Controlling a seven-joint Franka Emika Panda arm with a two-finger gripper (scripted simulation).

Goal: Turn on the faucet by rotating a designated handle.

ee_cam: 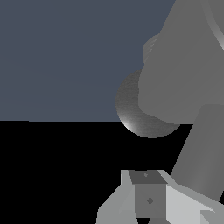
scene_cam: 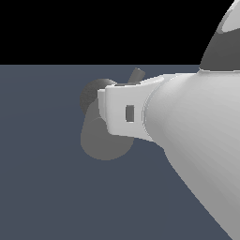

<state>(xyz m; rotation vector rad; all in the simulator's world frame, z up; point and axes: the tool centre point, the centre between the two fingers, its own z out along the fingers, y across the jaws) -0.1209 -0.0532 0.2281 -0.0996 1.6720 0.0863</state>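
Observation:
The faucet (scene_cam: 101, 143) is a matte grey thick cylinder with a flat round end, joined to a darker round base (scene_cam: 91, 96). In the exterior view my white gripper (scene_cam: 104, 110) is in front of it and hides its middle. The handle (scene_cam: 137, 74), a thin grey rod, sticks up just above the gripper's body. In the wrist view the cylinder (ee_cam: 183, 65) fills one side, the speckled base (ee_cam: 135, 113) is behind it, and the handle (ee_cam: 199, 148) runs down right beside my fingertips (ee_cam: 149, 197). The fingers look closed together, with nothing between them.
The white arm (scene_cam: 201, 140) fills the exterior view's right. A flat blue-grey floor (scene_cam: 56, 187) lies all around the faucet. Black background is above the floor's edge.

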